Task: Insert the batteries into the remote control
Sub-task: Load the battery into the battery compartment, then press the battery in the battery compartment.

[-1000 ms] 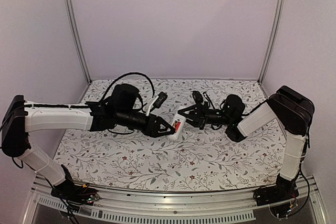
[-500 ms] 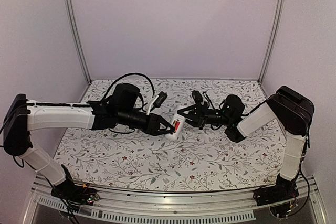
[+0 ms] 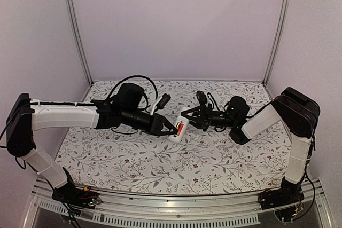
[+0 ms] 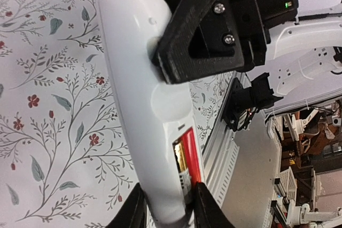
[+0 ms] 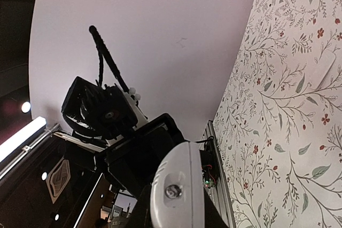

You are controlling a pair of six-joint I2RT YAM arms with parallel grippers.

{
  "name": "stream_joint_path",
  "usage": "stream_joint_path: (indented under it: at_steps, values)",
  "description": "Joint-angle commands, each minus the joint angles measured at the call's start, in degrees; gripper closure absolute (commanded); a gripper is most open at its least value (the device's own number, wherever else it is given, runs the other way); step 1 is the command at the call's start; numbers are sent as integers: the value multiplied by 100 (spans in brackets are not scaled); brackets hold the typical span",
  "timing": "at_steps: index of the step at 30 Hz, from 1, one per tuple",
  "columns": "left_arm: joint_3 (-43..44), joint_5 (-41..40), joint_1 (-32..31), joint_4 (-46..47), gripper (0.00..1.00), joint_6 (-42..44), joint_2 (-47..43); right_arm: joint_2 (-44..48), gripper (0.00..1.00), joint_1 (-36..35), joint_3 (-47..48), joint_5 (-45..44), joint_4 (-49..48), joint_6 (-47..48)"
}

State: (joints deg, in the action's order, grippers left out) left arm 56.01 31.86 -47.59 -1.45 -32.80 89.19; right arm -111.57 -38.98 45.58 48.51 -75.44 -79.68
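The remote control [image 3: 179, 125] is a slim white bar held above the flowered cloth between both arms. Its open recess holds the batteries side by side, one red [image 4: 190, 158] and one dark with gold [image 4: 180, 165]; the red one also shows from above [image 3: 180, 127]. My right gripper [image 3: 191, 118] is shut on the remote's far half, its black fingers [image 4: 200, 33] clamping it. My left gripper [image 4: 168, 211] has its fingers pressed against both sides of the near end, beside the recess. In the right wrist view the remote's rounded end [image 5: 173, 190] fills the gap of the right gripper [image 5: 176, 209].
The flowered tabletop [image 3: 160, 164] stretches below both arms. White walls and metal posts [image 3: 75, 30] close in the back and sides. A pale flat strip [image 5: 321, 69] lies on the cloth. An aluminium rail [image 3: 176, 209] runs along the near edge.
My left gripper's fingers have closed in on the near end of the remote, and the left arm has edged slightly toward it. The right arm and the remote have stayed put.
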Motion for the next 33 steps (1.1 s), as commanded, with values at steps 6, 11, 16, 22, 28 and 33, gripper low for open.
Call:
stream_joint_path:
  at_steps: [6,11,16,22,28,33]
  values:
    - [231,-409,57,-126,54,117,-67,636,100,-155,49,107,648,606]
    - [403,-233,17,238,47,-102,-32,952,100,-158,38,65,1413,1213]
    - [496,-188,-51,440,50,-380,247,1049,100,-188,89,62,1567,1374]
    - [439,-402,-79,54,62,-144,224,1211,100,-190,117,62,1842,1491]
    - [264,-183,-70,-173,54,197,1,1470,100,-189,202,-7,2531,1833]
    - [317,52,-215,-107,40,330,-21,1642,100,-191,262,-128,3054,2224]
